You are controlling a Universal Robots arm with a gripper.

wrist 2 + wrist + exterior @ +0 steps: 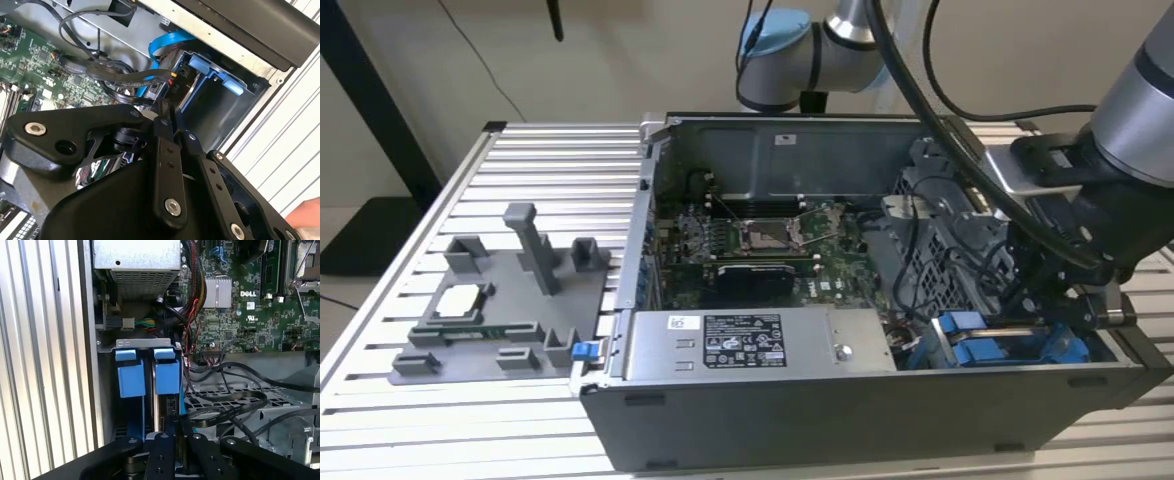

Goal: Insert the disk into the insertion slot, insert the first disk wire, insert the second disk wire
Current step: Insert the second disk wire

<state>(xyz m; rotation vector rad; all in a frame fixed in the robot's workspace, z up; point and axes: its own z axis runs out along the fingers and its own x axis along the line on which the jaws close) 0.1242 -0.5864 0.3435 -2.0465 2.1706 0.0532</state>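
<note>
Hand [176, 432] (fingers together) sits against the disk [167, 377].

White printed label [743, 340] on the grey power-supply box [854, 335], print too small to make out, small white sticker [785, 139] on the case's back wall [720, 150], white lettering [248, 293] on the motherboard [240, 320], faint marking on a black connector [176, 89]

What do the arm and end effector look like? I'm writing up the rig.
The arm is a silver-grey tube with a light blue joint cap, and black cables run along it. The end effector is matte black, its flat linkage bars joined by silver screws.
</note>
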